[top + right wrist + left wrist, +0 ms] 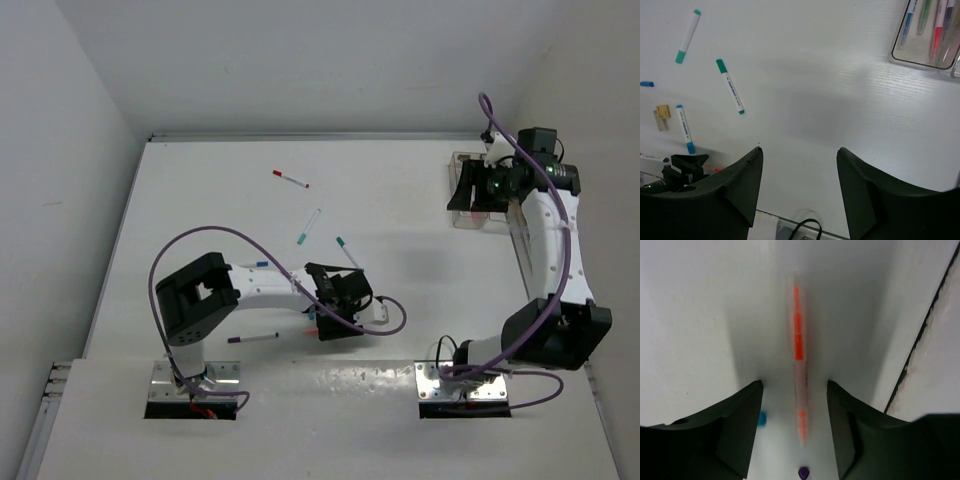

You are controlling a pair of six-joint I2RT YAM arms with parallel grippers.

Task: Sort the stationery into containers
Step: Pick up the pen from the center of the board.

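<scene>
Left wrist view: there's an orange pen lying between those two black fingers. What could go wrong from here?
1. The orange pen lies loose between the open jaws of the left gripper, touching neither. Closing off-centre might roll or flick it away.
2. A small blue piece sits right beside one finger and could get nudged or pinched along.
3. In the top view the purple cable loops beside that gripper and might snag as the arm lifts.
</scene>
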